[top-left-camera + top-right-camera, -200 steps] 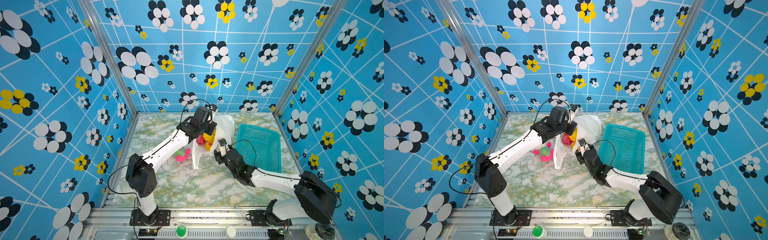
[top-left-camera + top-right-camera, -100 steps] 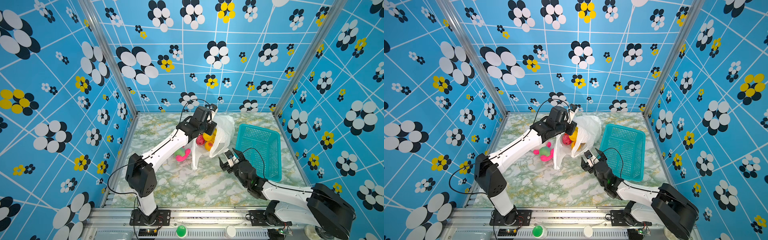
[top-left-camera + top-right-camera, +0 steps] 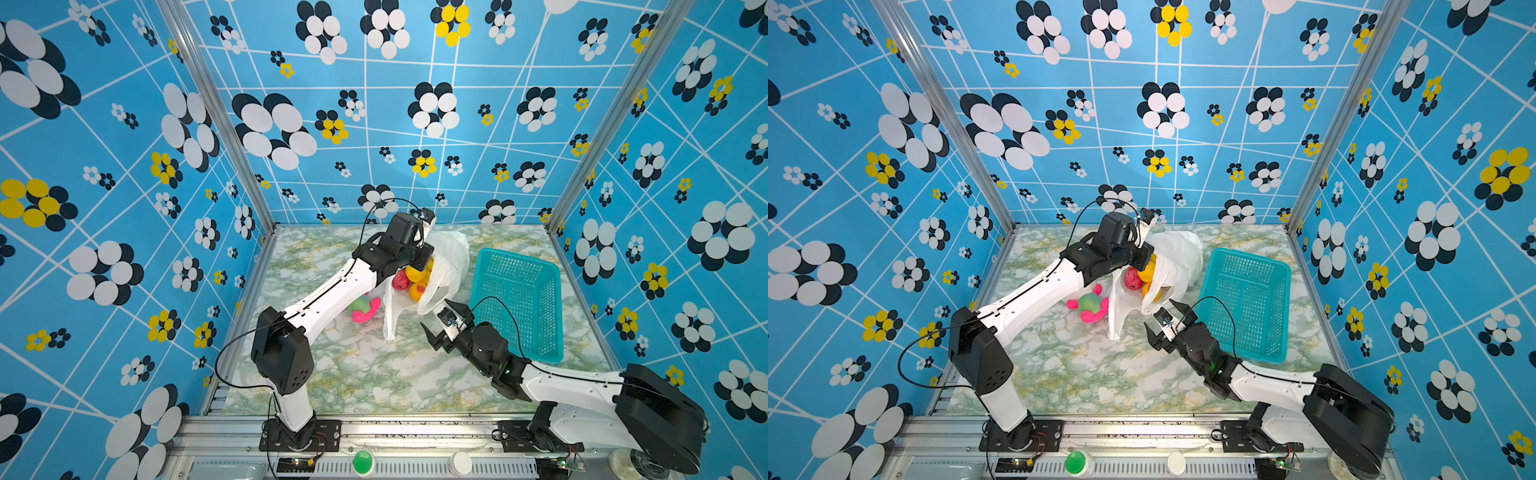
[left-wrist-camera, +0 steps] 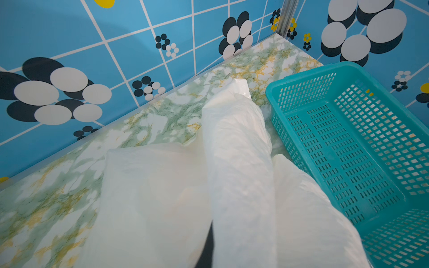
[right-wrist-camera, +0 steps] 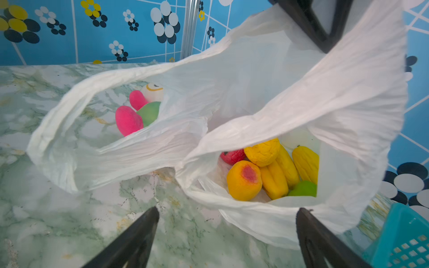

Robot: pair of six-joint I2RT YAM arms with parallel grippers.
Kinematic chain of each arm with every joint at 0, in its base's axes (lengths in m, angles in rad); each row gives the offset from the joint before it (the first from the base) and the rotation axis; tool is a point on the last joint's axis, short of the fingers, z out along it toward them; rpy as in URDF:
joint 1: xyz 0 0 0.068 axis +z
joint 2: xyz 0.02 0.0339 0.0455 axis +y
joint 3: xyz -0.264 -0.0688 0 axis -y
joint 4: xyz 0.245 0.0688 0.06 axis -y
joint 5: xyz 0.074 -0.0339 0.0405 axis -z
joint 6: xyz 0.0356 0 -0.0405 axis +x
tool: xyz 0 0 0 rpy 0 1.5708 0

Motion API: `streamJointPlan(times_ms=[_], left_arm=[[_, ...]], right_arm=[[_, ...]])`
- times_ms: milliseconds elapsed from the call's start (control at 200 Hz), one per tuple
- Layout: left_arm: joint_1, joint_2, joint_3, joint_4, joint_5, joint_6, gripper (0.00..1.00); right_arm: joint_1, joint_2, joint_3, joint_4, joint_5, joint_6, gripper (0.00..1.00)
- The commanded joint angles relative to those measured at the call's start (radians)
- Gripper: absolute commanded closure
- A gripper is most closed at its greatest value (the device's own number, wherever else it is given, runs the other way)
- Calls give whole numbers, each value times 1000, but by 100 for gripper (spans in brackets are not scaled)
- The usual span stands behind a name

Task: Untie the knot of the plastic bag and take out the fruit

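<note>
In both top views the thin, crinkled, translucent white plastic bag [image 3: 449, 253] stands near the middle of the table [image 3: 374, 374], at 12 o'clock from the right tool [image 3: 440, 320]. That tool's black tapered fingers are spread wide, just beside the bag's lower fold, well above the green-veined marble surface. The left tool [image 3: 427, 218], raised at the bag's 12 o'clock edge, is pressed together, pinching a handle strip so the mouth gapes. Inside lie the fruit [image 5: 274, 178]: a rounded orange piece with a red blush, ribbed oblong yellow ones, a wrinkled red one and a smooth green one. A teal perforated basket [image 4: 301, 75] sits at the bag's 3 o'clock, a fuzzy pink-green plush toy [image 3: 363, 309] at its 8 o'clock
</note>
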Motion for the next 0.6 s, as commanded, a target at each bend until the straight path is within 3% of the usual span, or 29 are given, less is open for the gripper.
streamJointPlan(times_ms=[0, 90, 155, 195, 250, 325, 455, 595], left_arm=[[5, -26, 4, -8, 23, -17, 100], [5, -33, -6, -2, 33, -15, 100], [5, -34, -10, -6, 29, -12, 100], [5, -36, -13, -6, 21, -11, 100], [7, -44, -21, -3, 12, -9, 99], [9, -57, -41, 13, 8, 1, 80], [10, -79, -74, 17, -29, 24, 49], [17, -83, -80, 5, -63, 36, 43]], right_arm=[[16, 96, 112, 36, 54, 37, 5], [22, 177, 190, 34, 180, 64, 12], [22, 200, 226, 23, 297, 94, 25], [22, 193, 222, 28, 336, 103, 39], [21, 163, 185, 68, 357, 104, 70], [22, 94, 134, 106, 358, 87, 100], [17, -58, 101, 0, 341, 66, 100], [-19, -164, 93, -122, 338, 80, 100]])
